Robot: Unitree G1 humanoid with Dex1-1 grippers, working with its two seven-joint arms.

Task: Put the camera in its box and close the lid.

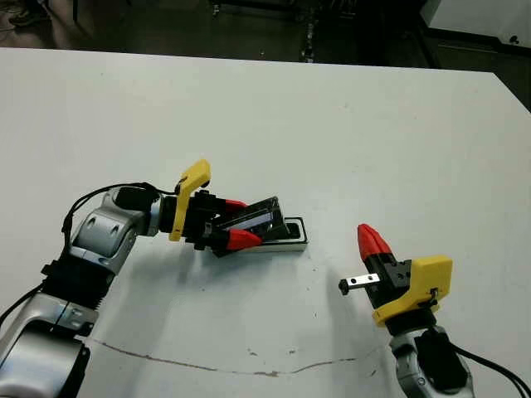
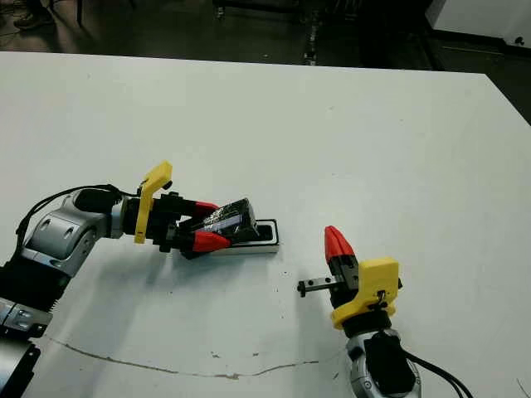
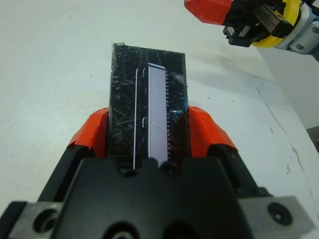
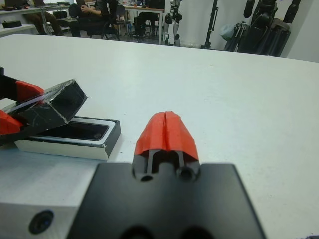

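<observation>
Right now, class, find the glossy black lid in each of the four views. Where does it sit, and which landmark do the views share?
Left eye view: lid left of centre, tilted over the box.
Right eye view: lid left of centre.
Left wrist view: lid at centre, between the left gripper fingers.
Right wrist view: lid at the left edge.
Shared landmark: the right gripper and its red fingers.

lid (image 3: 149, 114): glossy black, scratched, reflective | box (image 4: 75, 142): white matte walls, dark glossy inside | table (image 1: 332, 124): smooth white, scuffed | fingertips (image 4: 167, 132): red matte plastic
</observation>
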